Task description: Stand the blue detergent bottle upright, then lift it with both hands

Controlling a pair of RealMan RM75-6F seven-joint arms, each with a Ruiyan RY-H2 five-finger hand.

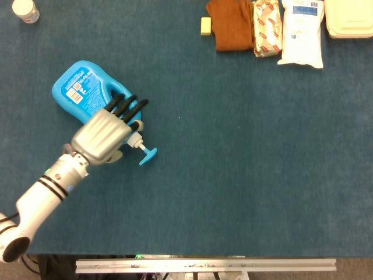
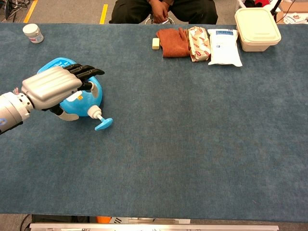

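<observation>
Overhead — left hand [image 1: 106, 133], fingers extended, above bottle [image 1: 81, 93].

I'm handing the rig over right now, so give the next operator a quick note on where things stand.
Left hand: over the handle end of the blue detergent bottle, fingers extended; whether it touches or grips yet cannot be told.
Right hand: not in view.
Bottle: lying on its side on the table, pump pointing toward the near edge.
Done: nothing yet.
Left: stand the bottle upright, bring in the right hand, lift with both.
</observation>
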